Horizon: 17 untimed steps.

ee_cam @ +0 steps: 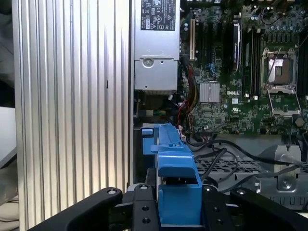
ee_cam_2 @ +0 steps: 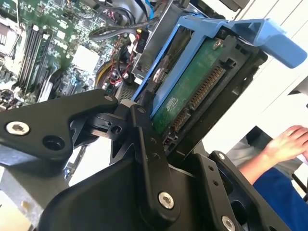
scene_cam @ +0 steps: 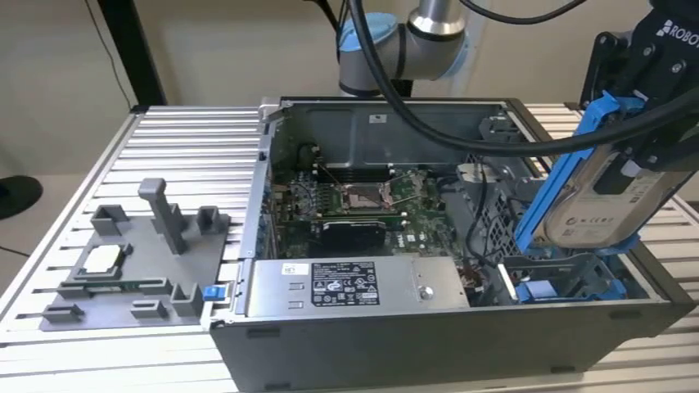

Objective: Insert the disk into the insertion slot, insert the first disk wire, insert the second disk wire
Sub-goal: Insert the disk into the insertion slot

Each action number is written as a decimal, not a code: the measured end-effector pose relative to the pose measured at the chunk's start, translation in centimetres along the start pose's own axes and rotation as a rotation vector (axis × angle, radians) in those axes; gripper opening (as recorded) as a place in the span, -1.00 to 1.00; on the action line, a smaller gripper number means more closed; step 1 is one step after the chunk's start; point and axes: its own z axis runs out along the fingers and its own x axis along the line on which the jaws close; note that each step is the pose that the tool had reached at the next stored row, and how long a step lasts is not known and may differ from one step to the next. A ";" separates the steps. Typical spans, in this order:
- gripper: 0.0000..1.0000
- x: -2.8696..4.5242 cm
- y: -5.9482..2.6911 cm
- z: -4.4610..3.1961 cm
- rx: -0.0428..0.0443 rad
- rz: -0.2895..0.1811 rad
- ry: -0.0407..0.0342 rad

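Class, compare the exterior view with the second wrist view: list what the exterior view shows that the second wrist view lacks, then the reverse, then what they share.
Exterior view: a grey fixture tray on the slatted table at the exterior view's left, the labelled power-supply box, and the insertion slot with blue tabs below the tilted disk.
Second wrist view: the disk's green circuit board with its connector, and a person's hand.
Shared: the gripper clamping the disk in its blue carrier, the motherboard, and the slatted table.
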 end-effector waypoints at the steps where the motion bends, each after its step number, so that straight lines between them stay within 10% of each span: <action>1: -1.00 0.00 0.00 0.03 0.0000 0.000 -0.0001; 17: -1.00 0.00 -0.02 0.46 0.0002 0.000 -0.0001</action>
